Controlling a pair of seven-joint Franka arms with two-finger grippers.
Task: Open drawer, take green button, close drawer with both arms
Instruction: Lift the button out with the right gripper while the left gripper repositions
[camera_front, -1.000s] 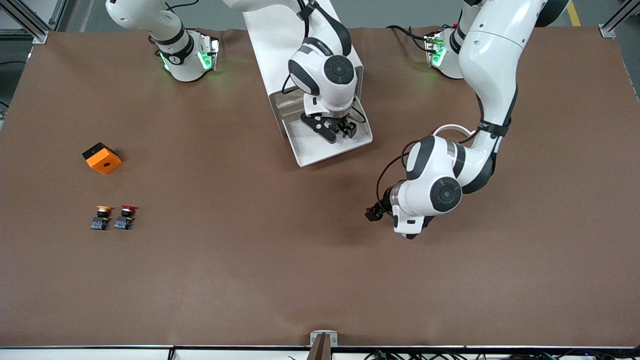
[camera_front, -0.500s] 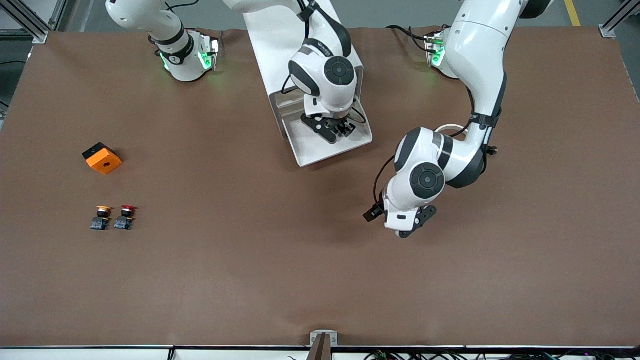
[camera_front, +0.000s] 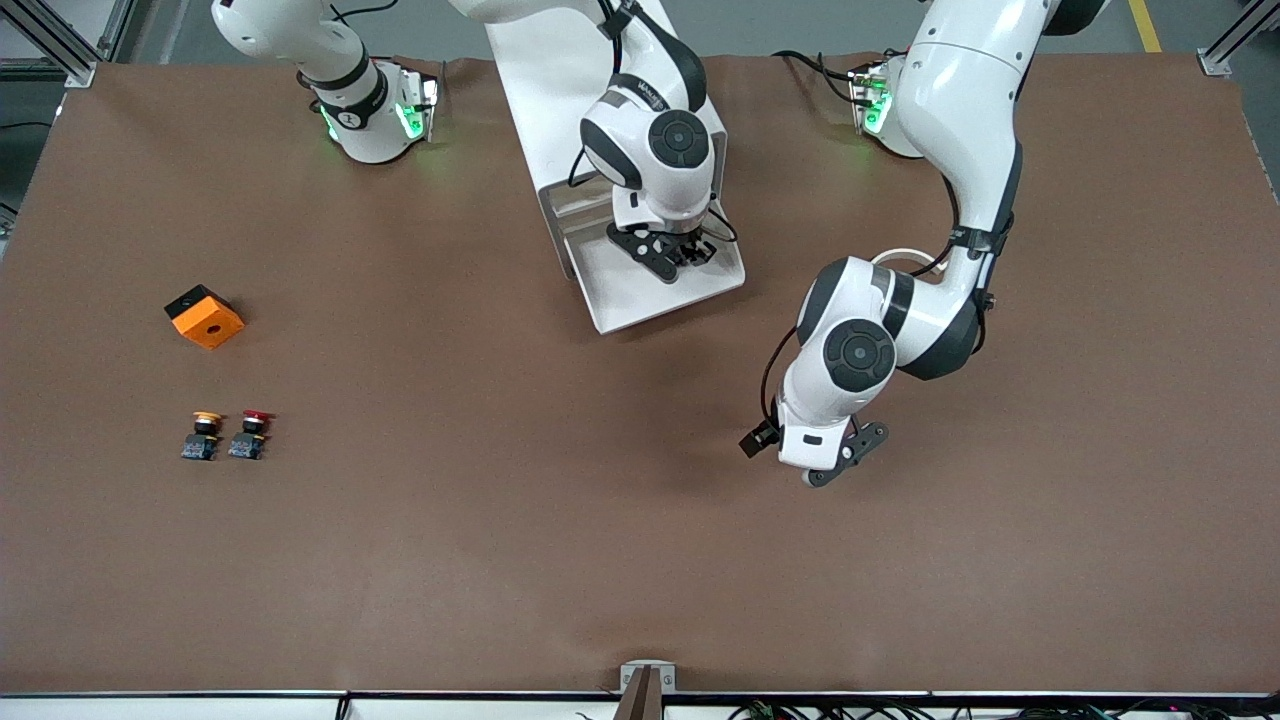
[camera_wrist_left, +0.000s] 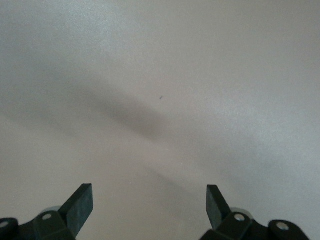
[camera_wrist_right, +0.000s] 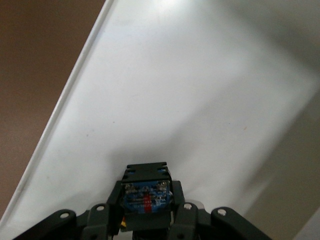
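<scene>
Right gripper in the open drawer, clamped on the button.
Its cap is hidden; the left gripper gapes over bare table.

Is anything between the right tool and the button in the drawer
No. The right tool is already shut on the button inside the open drawer. The left tool hangs open over bare table, away from the drawer.

Right wrist view: right gripper fingers closed against both sides of a small block with a blue face, red mark at its centre and black top edge. Below lies the white drawer floor. Raised rim runs diagonally; brown table borders it.
</scene>
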